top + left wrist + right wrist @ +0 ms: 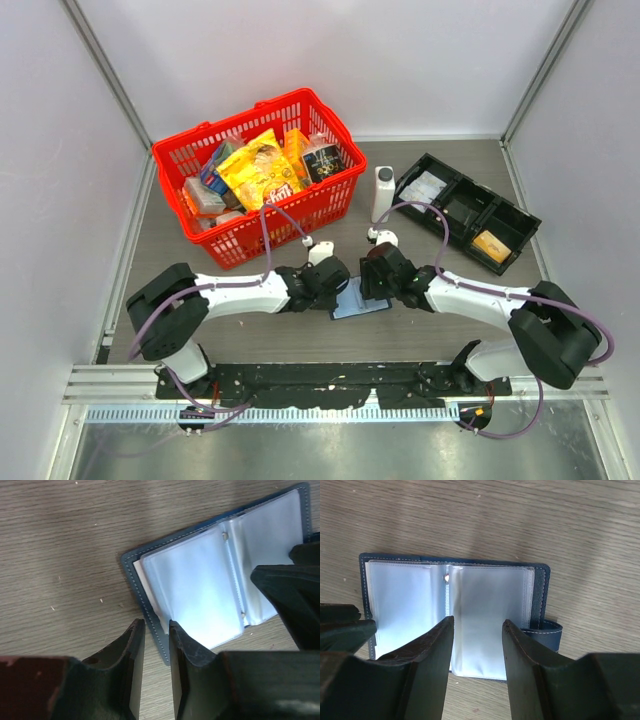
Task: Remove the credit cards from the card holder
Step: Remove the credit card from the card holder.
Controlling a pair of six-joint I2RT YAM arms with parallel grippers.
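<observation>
The navy card holder [358, 300] lies open and flat on the table between my two grippers, its pale clear sleeves facing up. No card shows in the sleeves. In the left wrist view the card holder [200, 580] has its near corner edge running into the narrow gap of my left gripper [156, 625], whose jaws stand slightly apart. In the right wrist view my right gripper [477, 622] is open over the right-hand sleeve of the card holder [485, 600], beside the snap tab [547, 632]. An orange-gold credit card [490, 245] lies in the black tray [480, 186].
A red basket [230, 119] full of snack packets stands at the back left. A white bottle [383, 190] stands just behind the grippers. The black tray at the back right also holds white packets [425, 187]. Walls enclose the table on the left, back and right.
</observation>
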